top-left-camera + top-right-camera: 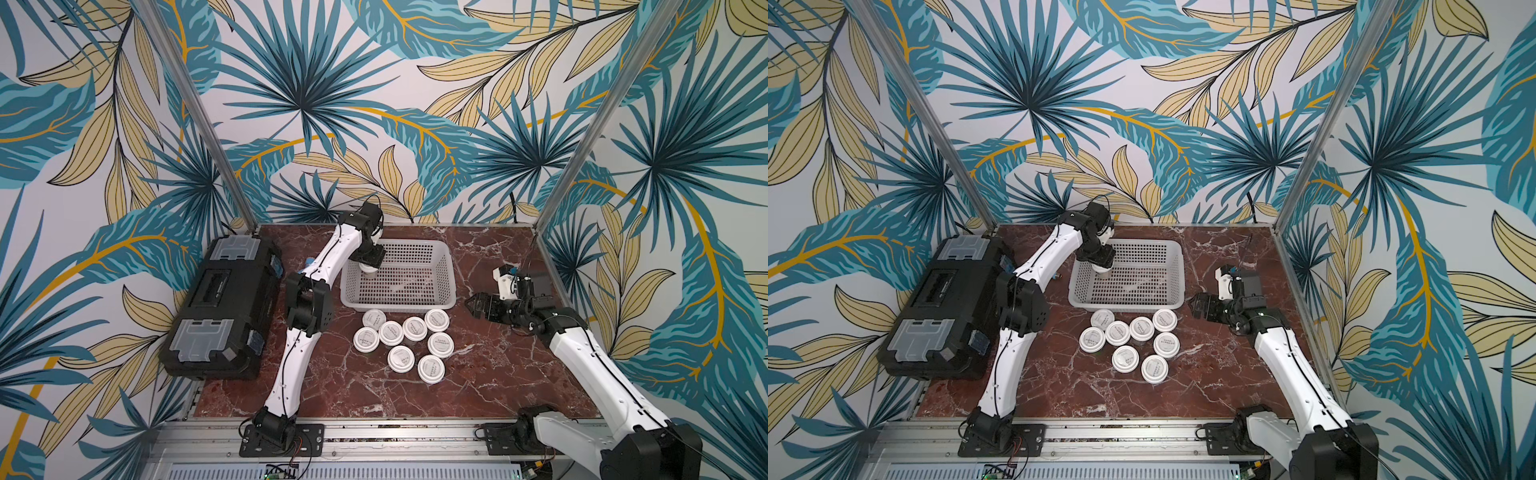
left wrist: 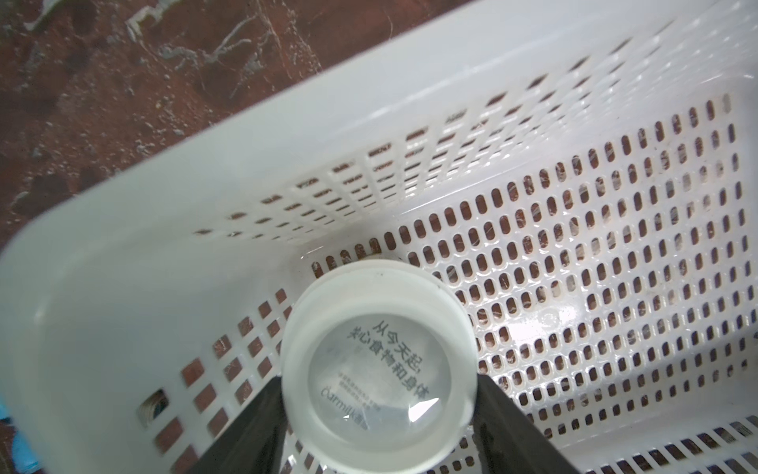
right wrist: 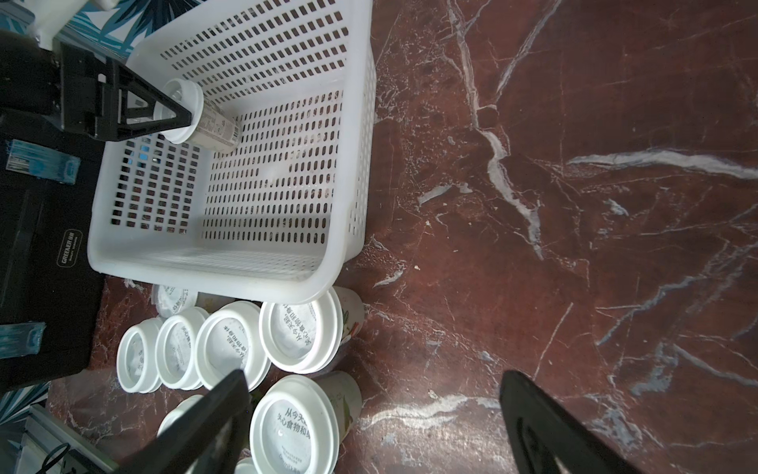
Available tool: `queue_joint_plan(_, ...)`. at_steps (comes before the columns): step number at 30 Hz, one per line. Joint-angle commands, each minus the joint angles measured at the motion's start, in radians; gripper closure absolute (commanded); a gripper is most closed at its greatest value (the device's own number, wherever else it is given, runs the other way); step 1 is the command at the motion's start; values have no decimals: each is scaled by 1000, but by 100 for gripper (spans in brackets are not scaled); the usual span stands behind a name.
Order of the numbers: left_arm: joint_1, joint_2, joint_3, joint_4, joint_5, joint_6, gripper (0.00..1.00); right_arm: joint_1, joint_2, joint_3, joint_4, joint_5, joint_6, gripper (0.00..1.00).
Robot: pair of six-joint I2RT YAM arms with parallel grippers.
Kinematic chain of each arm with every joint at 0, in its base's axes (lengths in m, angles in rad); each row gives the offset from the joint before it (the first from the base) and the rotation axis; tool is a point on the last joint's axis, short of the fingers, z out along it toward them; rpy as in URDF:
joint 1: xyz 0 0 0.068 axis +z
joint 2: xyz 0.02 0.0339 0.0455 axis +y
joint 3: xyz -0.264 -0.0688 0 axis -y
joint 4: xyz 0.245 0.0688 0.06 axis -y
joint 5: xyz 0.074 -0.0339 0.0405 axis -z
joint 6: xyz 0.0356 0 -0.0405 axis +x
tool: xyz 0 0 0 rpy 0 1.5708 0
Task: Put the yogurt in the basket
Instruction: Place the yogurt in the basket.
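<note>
Left gripper (image 1: 369,263): is reaching down into the basket (image 1: 399,306), at its upper-left corner in both top views.
Yogurt cup (image 2: 379,361): is sitting inside the basket, directly between the fingers (image 2: 254,418).
Grip: fingers are flanking the lid's edges. I cannot tell whether they are pressing it.
Eight cups (image 1: 414,327): are standing clustered on the table (image 1: 498,374), just below the basket.
Right gripper (image 1: 471,306): is hanging wide apart and empty at frame right.

Left tool (image 1: 370,266) with yogurt cup (image 1: 369,270) inside basket (image 1: 399,305); eight cups (image 1: 414,327) clustered just in front.
</note>
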Motion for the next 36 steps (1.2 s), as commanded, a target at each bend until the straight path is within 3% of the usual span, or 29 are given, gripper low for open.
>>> queue_joint_plan(1, 6, -7, -48, -6, -7, 3, 25, 7, -7, 2, -9, 6, -16, 0)
queue_joint_plan(4, 6, -7, -46, -1, -7, 6, 21, 8, -7, 3, -9, 7, -16, 1)
queue_joint_plan(9, 6, -27, -39, 6, -15, 8, 5, 9, -7, 1, -9, 10, -17, 0)
queue_joint_plan(29, -15, -197, -96, 70, -54, -2, 3, 18, -10, 7, -15, 12, -17, 0)
queue_joint_plan(36, -56, -350, -196, 45, -110, -3, 7, 16, -8, 16, -20, 3, -17, 1)
